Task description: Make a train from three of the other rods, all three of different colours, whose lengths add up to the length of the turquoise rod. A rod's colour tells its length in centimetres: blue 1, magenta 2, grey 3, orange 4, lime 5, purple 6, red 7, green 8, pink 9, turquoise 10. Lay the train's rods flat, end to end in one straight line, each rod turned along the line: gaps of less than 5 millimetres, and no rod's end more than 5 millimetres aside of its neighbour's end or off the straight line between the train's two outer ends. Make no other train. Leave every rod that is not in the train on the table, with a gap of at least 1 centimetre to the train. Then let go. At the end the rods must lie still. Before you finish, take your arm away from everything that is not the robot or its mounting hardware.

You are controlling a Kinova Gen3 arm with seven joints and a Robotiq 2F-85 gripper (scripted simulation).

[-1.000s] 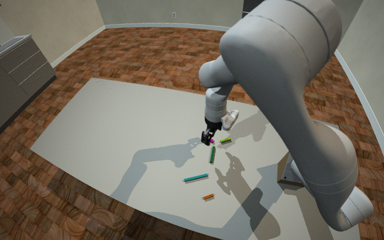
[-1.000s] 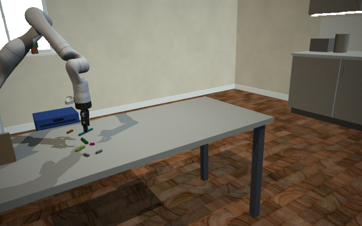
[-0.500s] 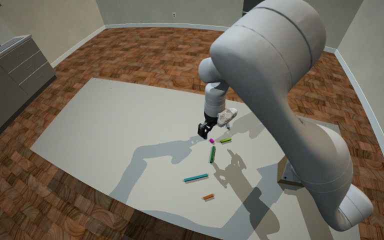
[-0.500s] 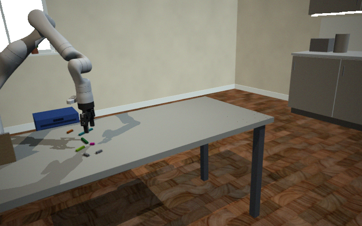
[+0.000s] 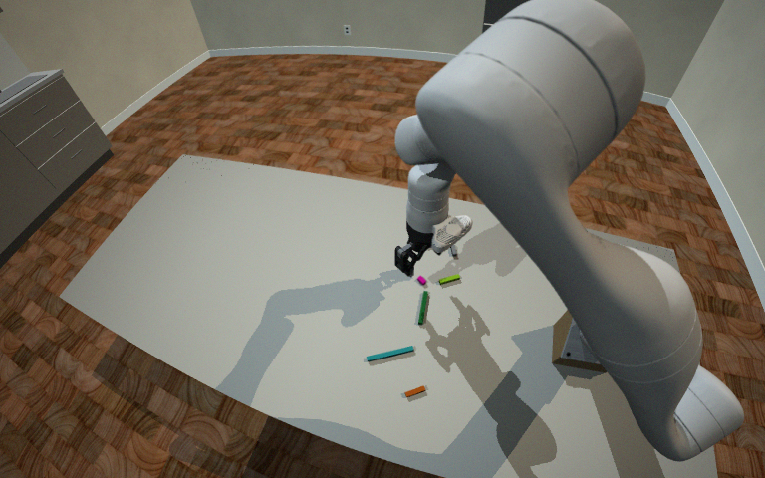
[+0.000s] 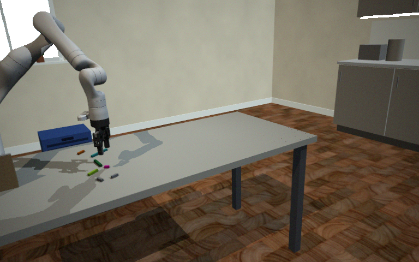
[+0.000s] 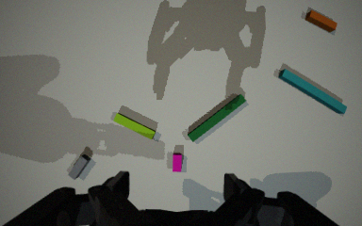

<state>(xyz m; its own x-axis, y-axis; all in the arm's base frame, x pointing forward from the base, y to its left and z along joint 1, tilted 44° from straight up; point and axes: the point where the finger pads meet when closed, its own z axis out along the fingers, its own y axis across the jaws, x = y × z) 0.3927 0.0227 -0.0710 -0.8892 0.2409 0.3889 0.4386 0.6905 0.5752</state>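
The robot's arm (image 5: 541, 185) (image 6: 66, 43) is of smooth, rounded, light grey segments with thin dark seam lines, and it ends in a black gripper (image 5: 413, 260) (image 6: 103, 148) (image 7: 176, 184) with angular, linked fingers, whose small details are, I think, too dark for reading well.

Kitchen-like room, grey cabinets (image 5: 53, 134) (image 6: 364, 99), parquet floor (image 5: 282, 101) (image 6: 340, 172)

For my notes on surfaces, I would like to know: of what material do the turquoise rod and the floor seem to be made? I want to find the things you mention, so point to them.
The turquoise rod (image 5: 389, 354) (image 6: 94, 154) (image 7: 312, 91): perhaps painted wood or plastic, rather matt; its colour is even, without grain. The floor (image 5: 282, 107) (image 6: 349, 197): probably wood, as brown blocks with curved grain suggest; its finish is uncertain.
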